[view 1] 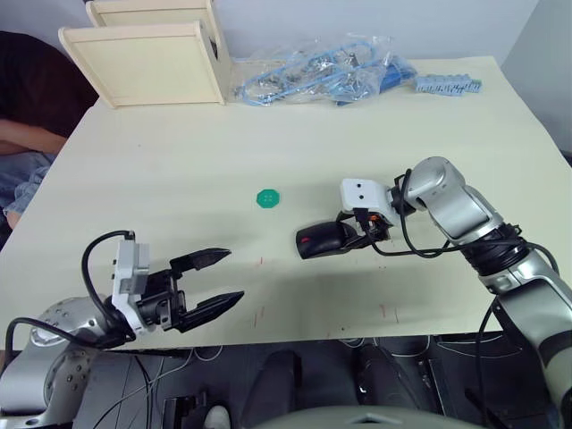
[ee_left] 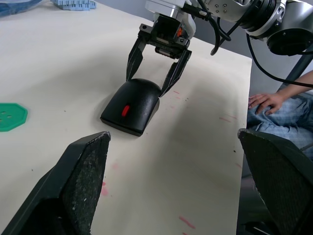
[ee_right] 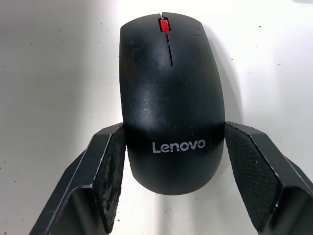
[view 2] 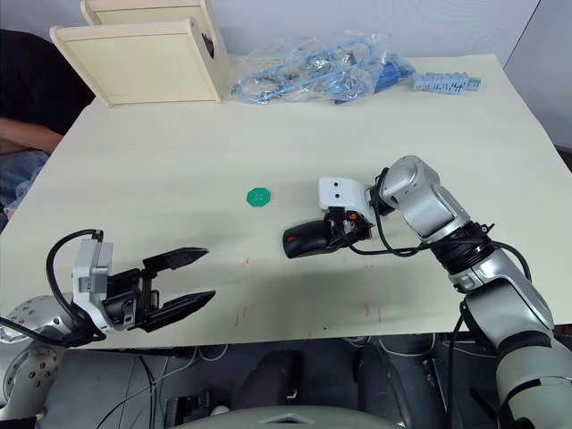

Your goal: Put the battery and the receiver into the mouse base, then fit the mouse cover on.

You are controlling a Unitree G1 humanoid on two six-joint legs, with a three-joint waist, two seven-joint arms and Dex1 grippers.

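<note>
- the mouse cover [ee_right: 171, 98] sits on the mouse base as one closed black mouse, lying on the pale worktop [view 1: 179, 161] right of centre, its red scroll wheel end pointing toward the robot's left.
- the mouse base itself is hidden under the cover; battery and receiver cannot be seen.
- the right tool [ee_left: 159, 73] straddles the rear of the mouse; in the right wrist view both finger pads touch the shell's sides, so the fingers are pinching it.
- the left tool [view 1: 210, 281] hangs over the near left part of the worktop, fingers spread wide, holding nothing, well apart from the mouse.
- a green scalloped disc [view 1: 268, 197] lies on the worktop near the mouse, toward the far left of it.
- wooden boxes [view 1: 147, 58] and a bag of blue parts [view 1: 322, 71] sit along the far edge.
- a person's hand [ee_left: 266, 102] rests beside the worktop.
</note>
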